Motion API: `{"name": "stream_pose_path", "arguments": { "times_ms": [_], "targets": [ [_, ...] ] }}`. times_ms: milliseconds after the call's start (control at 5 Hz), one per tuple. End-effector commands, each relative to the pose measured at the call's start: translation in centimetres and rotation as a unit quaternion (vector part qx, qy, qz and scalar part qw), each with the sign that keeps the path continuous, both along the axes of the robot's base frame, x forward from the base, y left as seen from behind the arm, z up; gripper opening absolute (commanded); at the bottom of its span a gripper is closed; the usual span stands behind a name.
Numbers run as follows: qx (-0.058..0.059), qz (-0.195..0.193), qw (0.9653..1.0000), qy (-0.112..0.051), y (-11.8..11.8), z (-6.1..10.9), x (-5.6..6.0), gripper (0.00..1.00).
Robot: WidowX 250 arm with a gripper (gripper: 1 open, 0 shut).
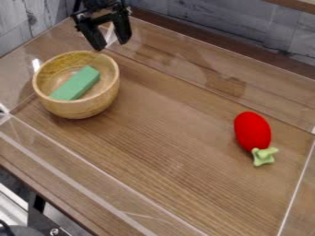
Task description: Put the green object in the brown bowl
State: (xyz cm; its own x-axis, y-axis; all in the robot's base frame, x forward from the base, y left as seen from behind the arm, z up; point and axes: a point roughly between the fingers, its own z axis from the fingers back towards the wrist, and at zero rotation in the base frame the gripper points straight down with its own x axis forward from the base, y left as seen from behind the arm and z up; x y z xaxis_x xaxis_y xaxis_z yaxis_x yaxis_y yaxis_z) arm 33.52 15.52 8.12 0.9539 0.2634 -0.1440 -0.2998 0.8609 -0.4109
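Note:
The green object (75, 84), a flat light-green block, lies tilted inside the brown bowl (105, 95), a round wooden bowl at the left of the table. My gripper (102, 35) hangs above and behind the bowl, toward the top of the view. Its black fingers (90, 36) stand apart and open, with nothing between them. It touches neither the bowl nor the block.
A red strawberry-like toy (253, 135) with a small green stem lies at the right of the wooden table. Clear plastic walls (147, 195) ring the tabletop. A grey brick wall runs behind.

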Motion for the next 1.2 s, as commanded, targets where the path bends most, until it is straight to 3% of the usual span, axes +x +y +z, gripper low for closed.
{"name": "stream_pose_path", "arguments": {
  "times_ms": [0, 200, 400, 800, 1000],
  "targets": [
    [0.029, -0.033, 0.998, -0.045, -1.9, 3.9, -0.6, 1.0],
    [0.032, -0.05, 0.9967, -0.055, -3.6, 5.0, -1.3, 1.0],
    [0.033, -0.09, 0.9934, -0.063, -4.6, 5.4, -1.3, 1.0],
    [0.046, -0.167, 0.9826, -0.067, -7.1, 5.1, -1.3, 1.0],
    [0.05, -0.171, 0.9821, -0.063, -8.3, 4.7, -1.7, 1.0]
  ]
}}
